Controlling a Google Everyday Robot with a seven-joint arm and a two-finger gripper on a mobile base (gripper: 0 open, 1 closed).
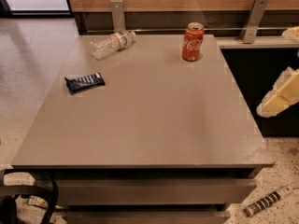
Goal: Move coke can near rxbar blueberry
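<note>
**Tabletop** [154, 125]: grey, rectangular, fills most of the frame, with a speckled floor to its left and lower right.

**Coke can** [192, 42]: red, white script, silver top. It stands upright at the upper right of centre, near the far edge of the tabletop. Nothing touches it.

**Rxbar blueberry** [84, 82]: dark blue wrapper with white lettering, lying flat at the left of the tabletop, slightly slanted. It is well apart from the coke can.

**Water bottle** [112, 43]: clear plastic, lying on its side at the upper left of the tabletop. It sits beyond the rxbar blueberry and to the left of the coke can.

**Hand** [275, 101]: cream-coloured and cut off by the right edge of the frame at mid height. It is off the tabletop's right side, well apart from the coke can and holding nothing visible. It is released.

**Metal brackets** [117, 14]: two upright, at the upper left and upper right behind the tabletop, against a wooden panel.

**Striped cylinder** [267, 201]: black and white, lying on the floor at the lower right.
</note>
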